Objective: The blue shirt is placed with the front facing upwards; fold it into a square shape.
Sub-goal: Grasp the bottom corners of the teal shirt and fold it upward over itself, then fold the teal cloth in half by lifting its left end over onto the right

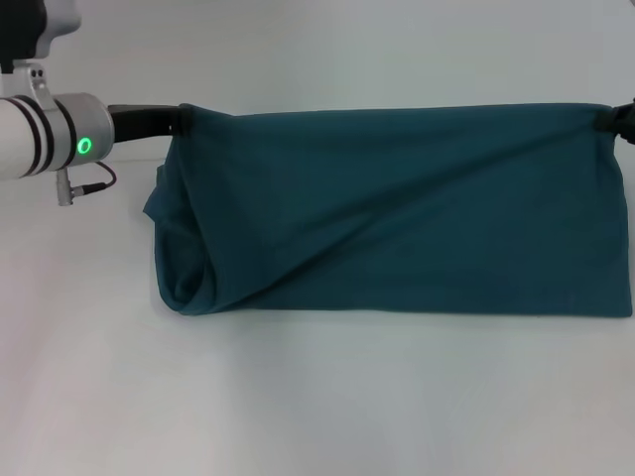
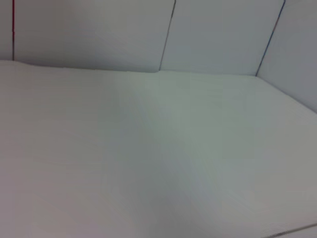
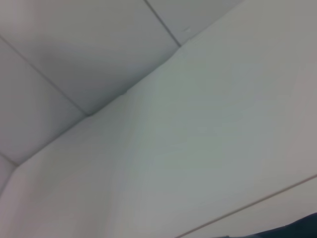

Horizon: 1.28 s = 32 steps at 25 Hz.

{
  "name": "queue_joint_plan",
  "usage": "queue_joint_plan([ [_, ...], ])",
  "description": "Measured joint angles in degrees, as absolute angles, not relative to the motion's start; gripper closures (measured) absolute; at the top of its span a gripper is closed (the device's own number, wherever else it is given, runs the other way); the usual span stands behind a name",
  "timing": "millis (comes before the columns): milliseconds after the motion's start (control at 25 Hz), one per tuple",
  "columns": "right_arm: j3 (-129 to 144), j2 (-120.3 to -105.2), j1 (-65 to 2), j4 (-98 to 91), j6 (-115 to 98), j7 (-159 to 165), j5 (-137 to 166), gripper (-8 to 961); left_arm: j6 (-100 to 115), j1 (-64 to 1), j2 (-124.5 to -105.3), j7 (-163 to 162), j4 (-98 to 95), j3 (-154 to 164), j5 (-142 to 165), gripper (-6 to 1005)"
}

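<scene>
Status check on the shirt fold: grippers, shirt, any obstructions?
Left gripper and right gripper each shut on a top corner of the blue shirt. Shirt stretched between them, lower edge on the table. Nothing in the way.

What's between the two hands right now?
In the head view, only the shirt: its top edge is stretched straight from the left hand to the right hand, the rest hanging to the table.

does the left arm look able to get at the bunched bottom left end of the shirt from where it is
Probably not yet: the left claw is at the top left corner of the blue shirt, apparently gripping it. The bunched end itself lies unobstructed on the table.
</scene>
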State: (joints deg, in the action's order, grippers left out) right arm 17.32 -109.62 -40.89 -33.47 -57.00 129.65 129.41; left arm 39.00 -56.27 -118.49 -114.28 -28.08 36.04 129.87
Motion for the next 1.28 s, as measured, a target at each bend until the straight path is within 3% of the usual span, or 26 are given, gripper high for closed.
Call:
queue_joint_plan([
  [240,18.1,-109.89,-42.3,-29.2,-48.6,126.5,128.7,710,33.7,-56.3,-121.73,-105.5,-28.2,36.0,126.2,979],
  [400,18.6,-110.98,-43.8,-25.9,-42.2,121.4,127.3,706,28.8,-55.9,-124.33,-94.5,-27.6,36.1,120.6,978],
  [600,18.6,-112.86,-44.2,-25.2,-40.8,112.5,121.8,701,27.9,-55.5,-124.20,-91.0,-26.3,36.2,117.3,976],
  [680,18.6,-113.23,-44.1,-25.8,-40.8,111.1,121.3,699,28.3,-55.0,-124.09,-91.2,-27.1,36.2,117.2,914],
  [920,18.8,-113.93,-41.4,-29.9,-46.7,108.1,118.4,465,34.1,-51.8,-123.52,-97.8,-30.3,37.3,118.4,708],
  [1040,18.9,-114.77,-39.0,-32.1,-52.5,105.4,114.2,315,38.7,-48.3,-122.36,-108.0,-33.7,42.6,119.4,587],
  [1120,19.0,-115.89,-36.7,-33.9,-56.5,103.4,110.9,215,41.3,-46.3,-121.47,-116.0,-35.9,46.8,120.8,443],
  [1160,19.0,-116.44,-35.8,-34.6,-57.8,102.8,110.0,214,42.8,-45.3,-120.99,-120.7,-37.3,49.1,122.1,371],
  [1280,19.2,-117.52,-33.9,-36.8,-61.2,101.7,108.9,211,46.6,-44.0,-120.32,-132.6,-40.8,52.0,129.8,312],
])
